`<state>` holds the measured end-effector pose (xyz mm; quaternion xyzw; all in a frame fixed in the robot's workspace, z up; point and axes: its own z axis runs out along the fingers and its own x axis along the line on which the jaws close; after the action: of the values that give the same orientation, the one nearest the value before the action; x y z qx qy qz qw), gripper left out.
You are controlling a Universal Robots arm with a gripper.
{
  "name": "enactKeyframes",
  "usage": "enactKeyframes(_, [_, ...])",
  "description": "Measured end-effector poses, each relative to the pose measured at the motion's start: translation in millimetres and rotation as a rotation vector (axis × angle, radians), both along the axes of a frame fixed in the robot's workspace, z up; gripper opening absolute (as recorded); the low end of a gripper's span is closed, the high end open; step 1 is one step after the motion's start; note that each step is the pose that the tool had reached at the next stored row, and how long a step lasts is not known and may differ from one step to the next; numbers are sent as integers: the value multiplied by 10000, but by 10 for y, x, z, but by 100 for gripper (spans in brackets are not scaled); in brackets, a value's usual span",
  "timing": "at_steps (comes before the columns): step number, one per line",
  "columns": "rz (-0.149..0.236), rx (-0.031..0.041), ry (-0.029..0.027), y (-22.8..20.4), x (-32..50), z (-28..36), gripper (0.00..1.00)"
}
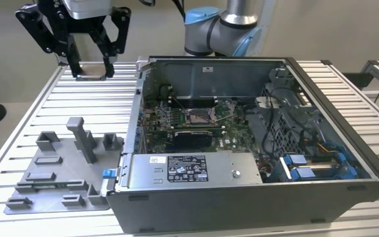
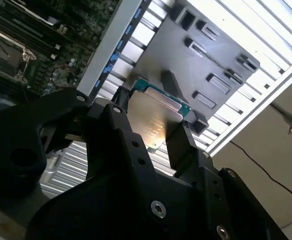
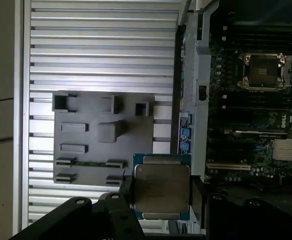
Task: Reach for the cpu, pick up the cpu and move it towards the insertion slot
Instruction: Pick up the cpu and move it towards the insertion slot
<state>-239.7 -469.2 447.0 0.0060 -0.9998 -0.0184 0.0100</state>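
The cpu (image 3: pixel 162 186), a thin square chip with a pale silver face and a green rim, is clamped by its two edges between the black fingers (image 3: pixel 197 199). My gripper (image 1: pixel 92 73) hangs high over the far corner of the slatted table on the exterior view's left, shut on the cpu (image 1: pixel 92 69). The second wrist view shows the cpu (image 2: pixel 155 116) in the gripper (image 2: pixel 150 127) from below. The insertion slot (image 1: pixel 198 116), a silver-framed square socket with a dark centre, lies on the motherboard inside the open case, to the exterior view's right of the gripper. The first wrist view shows the insertion slot (image 3: pixel 262 71) apart from the cpu.
A grey fixture plate (image 1: pixel 57 170) with upright blocks lies on the slatted table (image 1: pixel 91 106) on the exterior view's left. The open computer case (image 1: pixel 255 197) has tall walls, a power supply box (image 1: pixel 189 170) and cable bundles. The arm's base (image 1: pixel 226 27) stands behind the case.
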Motion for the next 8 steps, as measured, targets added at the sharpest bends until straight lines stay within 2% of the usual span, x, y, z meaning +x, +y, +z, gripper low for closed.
enactKeyframes(8, [1, 0, 0, 0, 274, -1, 0])
